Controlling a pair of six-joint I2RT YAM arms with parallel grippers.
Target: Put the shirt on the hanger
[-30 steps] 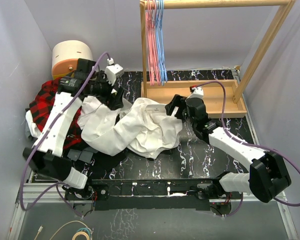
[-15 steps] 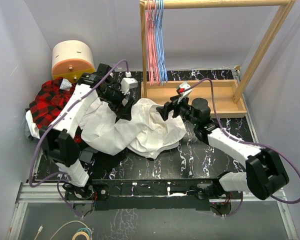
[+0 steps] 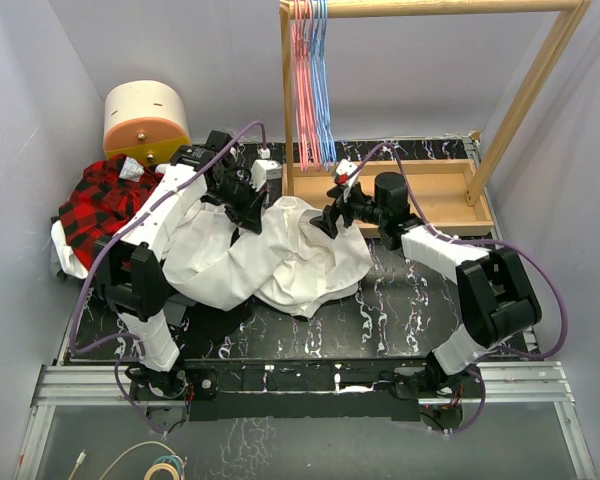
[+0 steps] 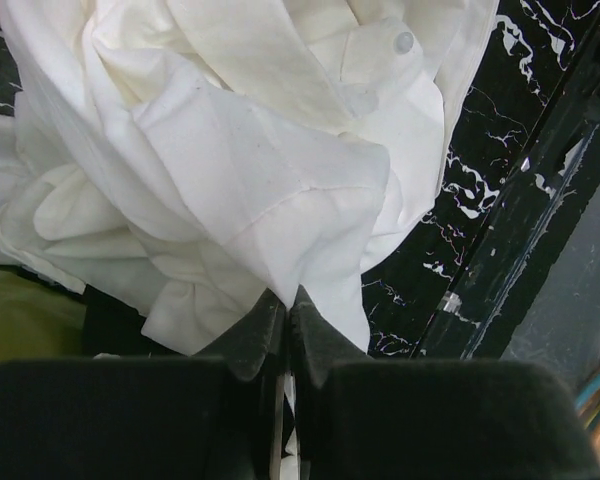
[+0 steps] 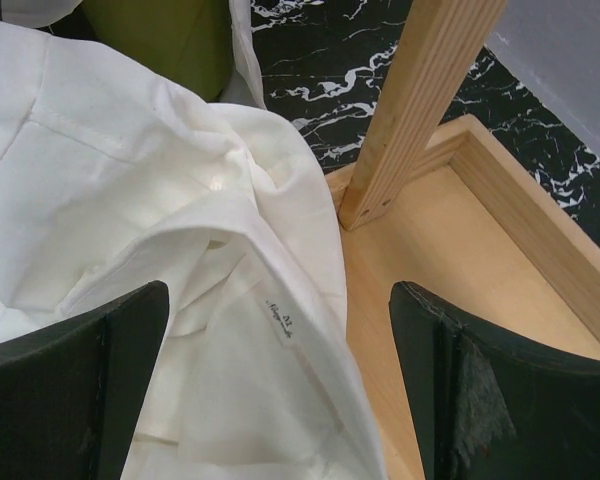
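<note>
- Left hand [image 4: 285, 310] has its fingers pressed together on a fold of the shirt [image 3: 280, 260], near the heap's far-left edge in the overhead view; the pinch looks thin, so the cloth could slip out under a hard pull.
- The shirt lies crumpled on the table [image 3: 400, 300] between the two arms, with one long band of it trailing to the near left. A button and a neck label [image 5: 283, 322] show in the right wrist view, so the collar end probably lies on the right side of the heap.
- Right hand [image 5: 275, 330] has its fingers wide apart, hovering over that labelled part and gripping nothing, just beside the wooden rack post [image 5: 420, 100].
- The hanger [image 3: 323, 90] hangs hook-up from the rack's rail, edge-on among pink ones, beyond and above both hands. The right hand is nearer to it, so it seems best placed to fetch it.
</note>
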